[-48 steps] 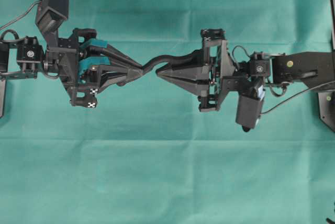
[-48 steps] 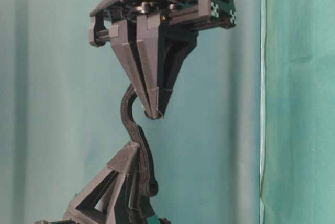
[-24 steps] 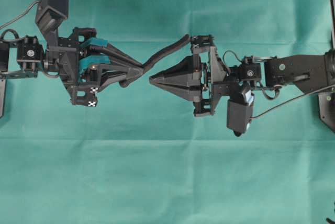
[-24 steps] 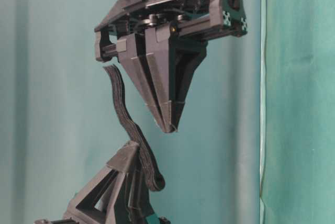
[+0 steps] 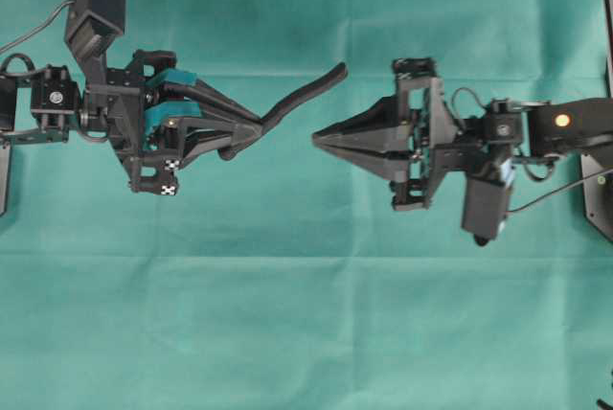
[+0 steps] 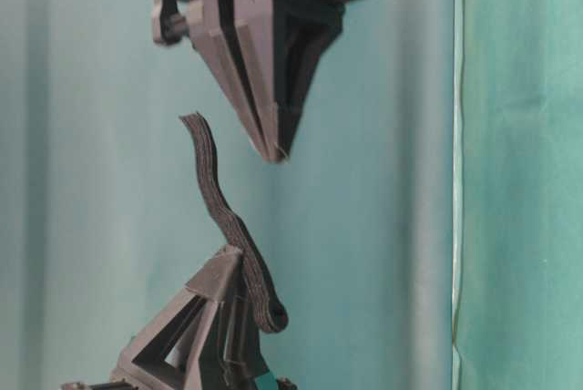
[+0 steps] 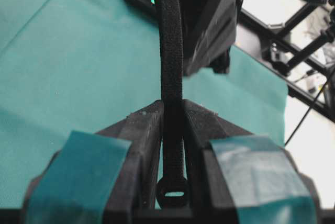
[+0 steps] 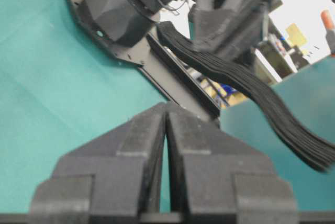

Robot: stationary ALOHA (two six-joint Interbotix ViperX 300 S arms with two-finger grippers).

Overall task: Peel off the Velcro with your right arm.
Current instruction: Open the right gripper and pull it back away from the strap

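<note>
The Velcro [image 5: 306, 90] is a black strip sticking out from my left gripper [image 5: 257, 126], which is shut on it near its knobbed end [image 7: 172, 192]. The strip's free end [image 5: 340, 71] curves up and away, touching nothing. In the left wrist view the Velcro [image 7: 171, 51] runs straight out between the teal-taped fingers [image 7: 144, 130]. My right gripper [image 5: 318, 138], all black, is shut and holds nothing, a short gap to the right of the left one's tips. From table level the right gripper [image 6: 271, 155] hangs beside the Velcro [image 6: 217, 203]. In the right wrist view the Velcro [image 8: 251, 88] passes to the right of the shut right gripper [image 8: 166, 107].
A green cloth [image 5: 306, 314] covers the whole table. Both arms hover over its upper middle. A black stand [image 5: 599, 190] sits at the right edge and the left arm's base [image 5: 19, 108] at the left edge.
A second ago my right gripper pinched the Velcro's free end. The strip came out of it and sprang away, and the right gripper has drawn back to the right, still shut.
</note>
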